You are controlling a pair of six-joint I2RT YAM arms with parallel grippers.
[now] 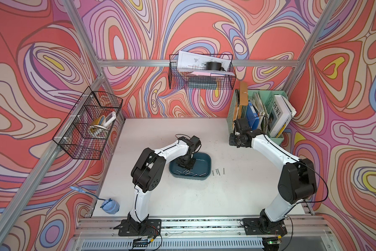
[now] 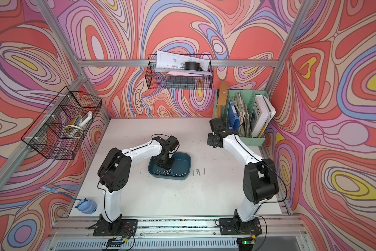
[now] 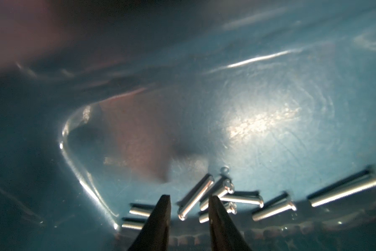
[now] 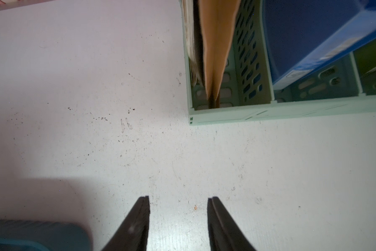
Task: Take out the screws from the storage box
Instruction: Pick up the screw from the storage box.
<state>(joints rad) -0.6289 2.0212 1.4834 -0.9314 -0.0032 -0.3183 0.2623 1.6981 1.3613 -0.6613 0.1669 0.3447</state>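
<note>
Silver-grey metal screws (image 1: 188,172) lie loose along the near wall of the storage box (image 1: 210,163). The box is a shallow teal plastic tray with rounded corners and a glossy, scuffed floor, set mid-surface (image 1: 182,200). The left hand (image 3: 190,201) is lowered inside it, its 2 tapered black fingers part-spread astride 1 slanting screw (image 3: 195,197) and not yet pinching it. The grip will likely go best with the shaft centred between the tips and taken crosswise at floor level, since smooth round shafts roll and the neighbouring screws overlap. 4 screws (image 1: 218,172) lie outside on the matt white surface, just beside the box's right wall. Farther off, the right hand (image 4: 178,198) hangs spread and empty over bare surface, before the perforated mint file organizer (image 4: 226,115) at the far right corner.
</note>
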